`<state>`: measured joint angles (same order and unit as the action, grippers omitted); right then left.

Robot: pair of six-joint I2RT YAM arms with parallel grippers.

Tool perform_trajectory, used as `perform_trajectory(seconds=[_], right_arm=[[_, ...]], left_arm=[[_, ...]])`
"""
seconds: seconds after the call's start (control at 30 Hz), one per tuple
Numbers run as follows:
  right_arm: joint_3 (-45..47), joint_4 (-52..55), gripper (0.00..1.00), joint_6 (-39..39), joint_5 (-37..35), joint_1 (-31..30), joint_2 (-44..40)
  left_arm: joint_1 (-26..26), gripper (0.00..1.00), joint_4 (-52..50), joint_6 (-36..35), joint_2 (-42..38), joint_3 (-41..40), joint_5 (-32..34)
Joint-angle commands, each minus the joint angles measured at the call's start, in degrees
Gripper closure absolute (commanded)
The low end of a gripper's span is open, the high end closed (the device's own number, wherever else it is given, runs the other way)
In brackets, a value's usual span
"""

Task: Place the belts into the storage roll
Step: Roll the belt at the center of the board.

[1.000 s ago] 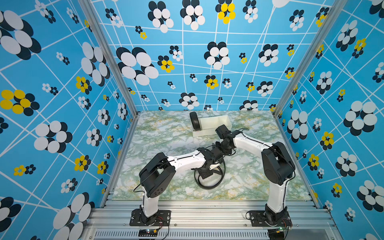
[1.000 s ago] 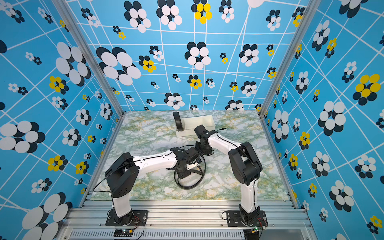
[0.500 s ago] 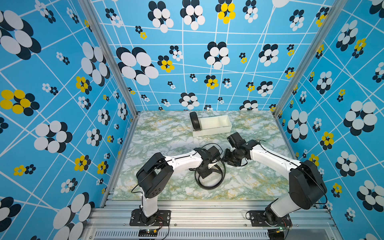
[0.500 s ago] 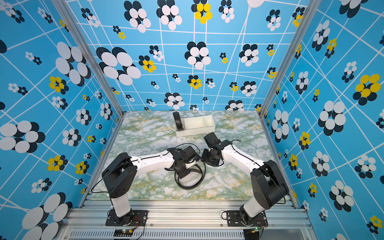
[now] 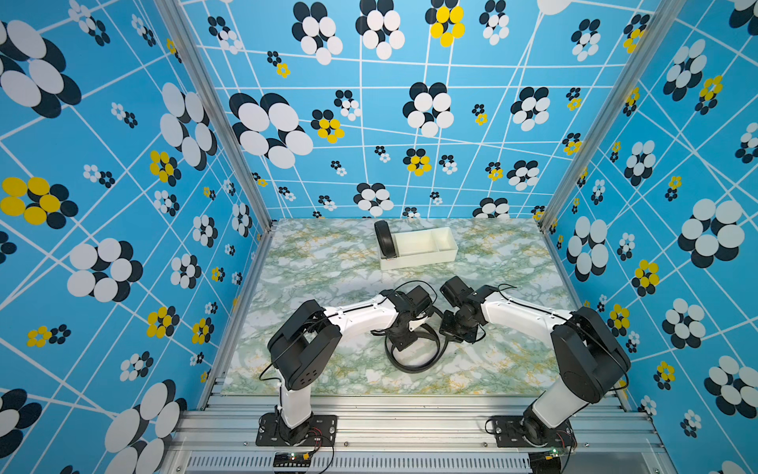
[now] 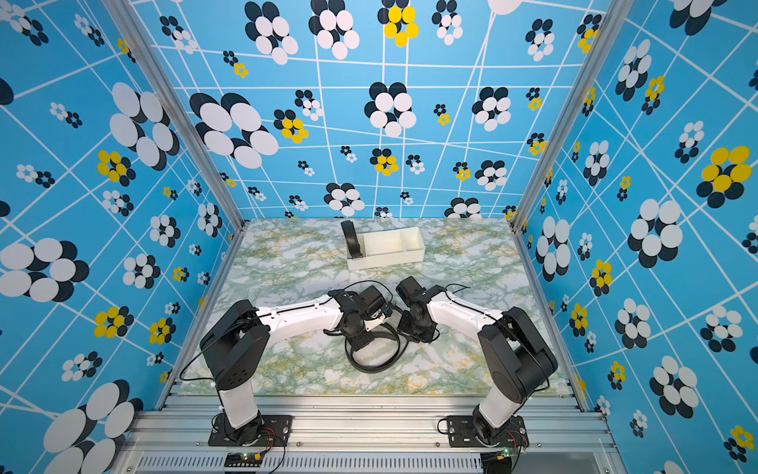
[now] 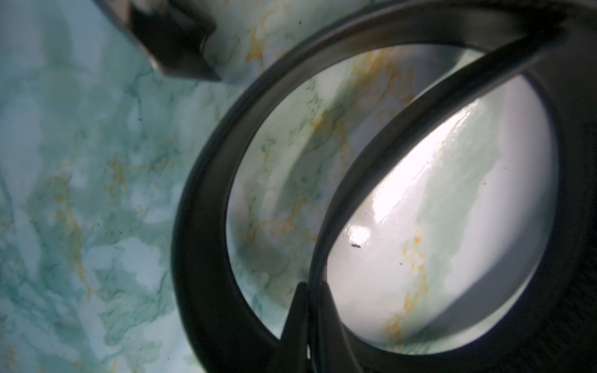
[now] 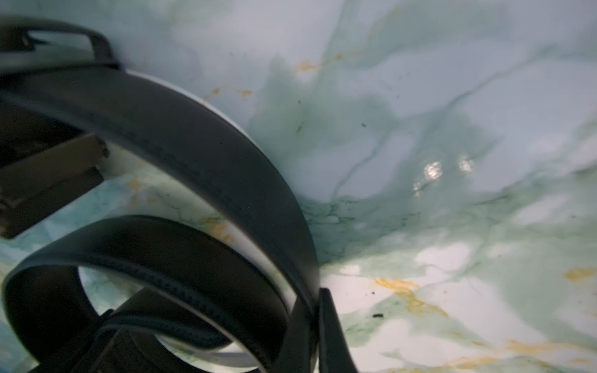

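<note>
One belt (image 5: 412,361) (image 6: 374,360) lies as a loose black loop on the marble table near the front, seen in both top views. My left gripper (image 5: 404,338) (image 7: 311,290) is shut on an inner turn of this belt (image 7: 200,226). My right gripper (image 5: 449,333) (image 8: 315,300) is shut on the outer turn of the belt (image 8: 210,155), on the loop's right side. A second belt (image 5: 385,245) (image 6: 353,242), wound into a tight coil, stands on edge in the left end of the storage roll (image 5: 422,260) (image 6: 389,260), an off-white tray at the back.
The tray's other compartments hold nothing. Blue flowered walls close in the table on three sides. Both forearms meet over the loop, with thin black cables arching above the wrists (image 5: 414,283). A metal rail (image 5: 410,414) runs along the front.
My right arm has swung back from beside the tray down to the loose belt, and its jaws have shut on the strap. The left arm has stayed gripping the belt.
</note>
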<state>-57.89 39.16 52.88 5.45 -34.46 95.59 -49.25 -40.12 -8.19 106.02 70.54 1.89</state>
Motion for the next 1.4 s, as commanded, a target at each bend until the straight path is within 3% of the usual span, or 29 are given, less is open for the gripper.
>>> perform_trajectory(seconds=[0.0,0.2,0.33,0.53,0.7,0.87,1.0,1.07,1.2,1.37], right_arm=[[-1.9,6.4,1.0,-4.2,-8.4,1.1,2.5],[-2.8,14.5,1.0,-13.8,-18.0,10.2,0.5],[-6.5,15.0,1.0,-21.2,-22.2,12.6,2.0],[-13.6,6.1,1.0,-30.5,-15.1,11.2,7.8],[-21.8,3.0,1.0,-32.9,-6.6,9.4,14.9],[-27.0,0.3,0.99,-31.5,5.8,7.1,20.1],[-25.3,-6.2,0.76,-25.2,19.0,7.3,21.4],[-24.1,-7.8,0.69,-21.7,22.1,8.4,20.8],[-17.2,-7.7,0.62,-14.8,17.6,13.1,12.9],[-9.8,2.8,0.55,-11.0,8.0,16.9,-0.3]], left_arm=[[2.6,1.0,-3.0,-2.8,0.3,-2.3,2.2],[9.5,1.0,-3.3,-4.9,-3.5,-6.0,4.7],[11.5,1.0,-3.5,-6.4,-4.3,-7.7,5.1],[7.2,1.0,-2.0,-6.5,-3.2,-8.1,2.6],[-0.7,1.0,-0.2,-4.6,-0.9,-7.7,0.8],[-6.5,1.0,2.2,-1.4,1.2,-6.5,-0.7],[-7.8,1.0,3.2,1.4,4.1,-2.5,-1.0],[-7.9,1.0,3.1,2.2,5.6,-0.6,-1.1],[-7.9,1.0,2.7,2.6,7.9,1.7,-0.8],[-7.9,1.0,2.6,2.3,8.4,1.5,-0.4]])
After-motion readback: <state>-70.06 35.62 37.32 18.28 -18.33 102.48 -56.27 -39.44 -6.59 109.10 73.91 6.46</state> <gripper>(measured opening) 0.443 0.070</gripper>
